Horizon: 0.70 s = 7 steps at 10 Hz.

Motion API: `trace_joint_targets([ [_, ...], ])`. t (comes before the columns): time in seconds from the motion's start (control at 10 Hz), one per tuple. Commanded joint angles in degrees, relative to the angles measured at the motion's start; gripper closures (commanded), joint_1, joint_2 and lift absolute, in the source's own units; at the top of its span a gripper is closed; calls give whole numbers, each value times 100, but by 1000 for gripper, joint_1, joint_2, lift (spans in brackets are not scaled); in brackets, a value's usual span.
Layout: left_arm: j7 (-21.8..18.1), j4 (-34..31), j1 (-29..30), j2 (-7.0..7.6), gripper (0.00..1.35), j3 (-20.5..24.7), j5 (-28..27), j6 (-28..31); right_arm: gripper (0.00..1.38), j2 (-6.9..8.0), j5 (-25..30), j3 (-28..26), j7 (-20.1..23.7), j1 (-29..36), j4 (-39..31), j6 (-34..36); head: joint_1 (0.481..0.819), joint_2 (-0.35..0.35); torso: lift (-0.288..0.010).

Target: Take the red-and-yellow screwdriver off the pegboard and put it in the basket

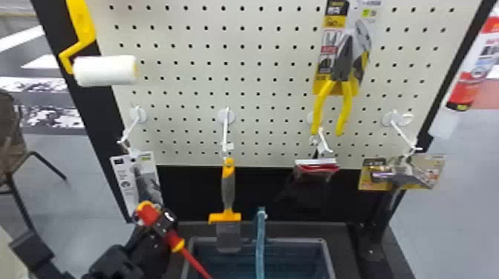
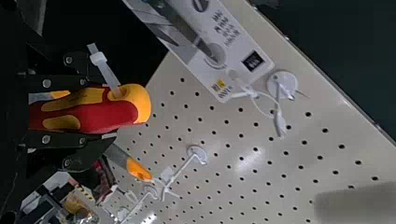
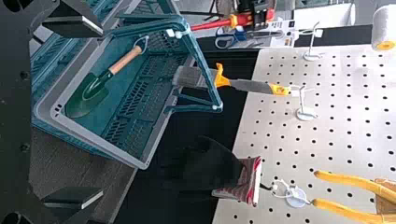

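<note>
okay, at far left the carded tool (image 1: 124,180) is hanging on its hook, just beside the left gripper (image 1: 163,223), whose two fingers are closing around the handle of the red-and-yellow screwdriver (image 1: 148,215). so the screwdriver is sitting off any hook, tilting, its rounded butt end poking out past the fingertips and its long red shaft (image 1: 195,263) slanting down toward the basket side. handling guess: it is looking light to middling, stiff all along, not fragile, with smooth red plastic possibly slipping a bit and the yellow patches probably gripping better. weight is likely lying toward the handle, so the fat handle is seeming the right place for holding, flat pads squeezing both sides; the thin shaft would be offering little and might be rolling. the pale hang strap (image 2: 107,70) is sticking out of the butt and is looking bendy, so no good for gripping. next along, the paint brush (image 1: 228,189) is hanging close to the path, then the basket (image 1: 297,240) is waiting, its handle bar (image 1: 261,237) standing up. rightmost, the right gripper (image 3: 100,112) is holding nothing, fingers spreading wide.
</note>
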Motion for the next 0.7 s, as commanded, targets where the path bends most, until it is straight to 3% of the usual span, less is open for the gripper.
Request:
trace_joint_targets([
  [0.0,9,239,75,-24,1187,-212,143,-92,104,14,1,0,4,0,14,-18,549,0,-100],
  [0.3,70,871,14,-77,1187,-704,679,-444,104,32,1,-9,13,-12,70,-62,549,0,-100],
  [0.6,70,1209,-208,-33,1187,-1056,714,-575,102,49,1,-9,65,-61,140,-88,549,0,-100],
])
